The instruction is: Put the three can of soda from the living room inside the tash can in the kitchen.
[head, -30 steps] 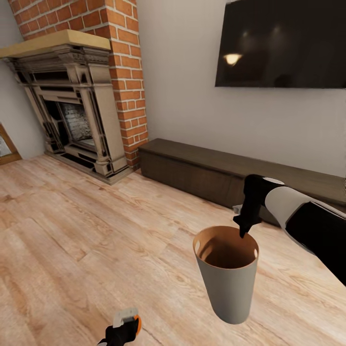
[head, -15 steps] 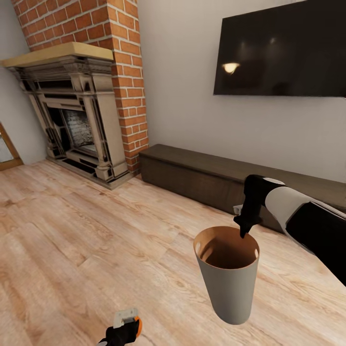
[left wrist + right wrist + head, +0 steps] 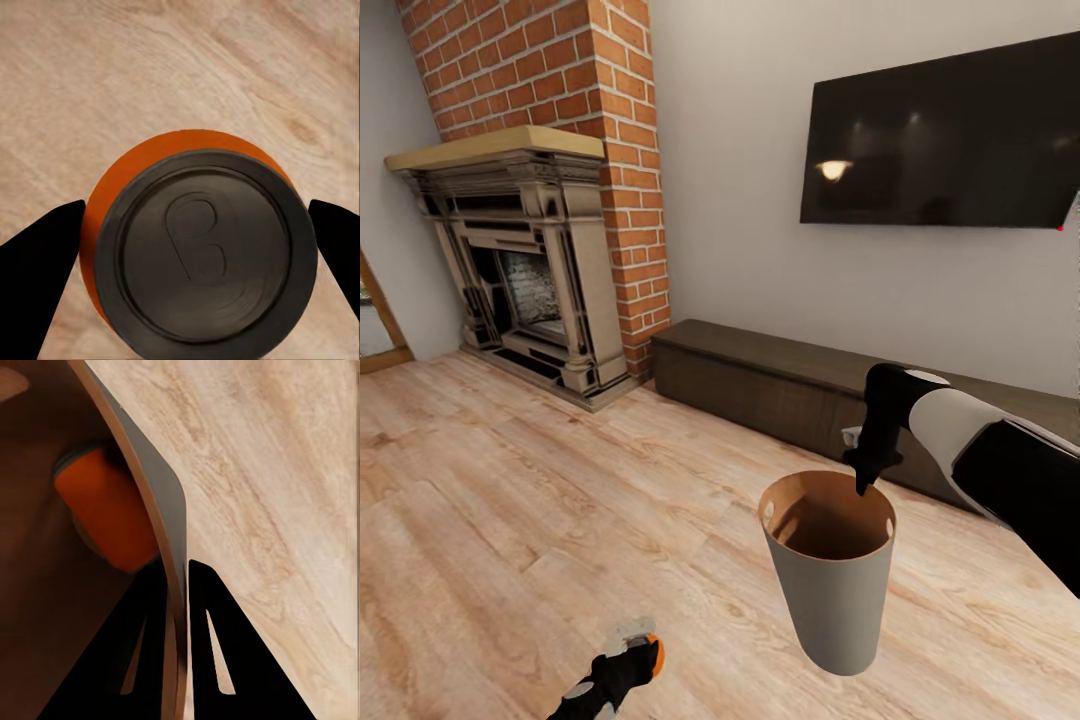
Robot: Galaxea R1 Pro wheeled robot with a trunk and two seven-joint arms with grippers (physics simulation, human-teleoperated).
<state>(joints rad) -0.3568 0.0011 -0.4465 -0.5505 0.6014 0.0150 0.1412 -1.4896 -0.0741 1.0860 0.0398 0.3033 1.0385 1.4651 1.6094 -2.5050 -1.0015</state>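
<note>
Trash can [image 3: 830,580]: our right gripper [image 3: 865,487] pinches its rim, one orange soda can [image 3: 105,506] inside; beside it, our left gripper [image 3: 187,247] grips another orange can [image 3: 199,251].

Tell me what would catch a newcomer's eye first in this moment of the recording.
The grey bin hanging in mid-air at the lower middle of the head view, its rim pinched by the right claw, with an orange can lying inside it. Next, the left claw at the bottom edge clamps a second orange can. Behind stand the brick fireplace on the left and the wall TV on the right.
</note>
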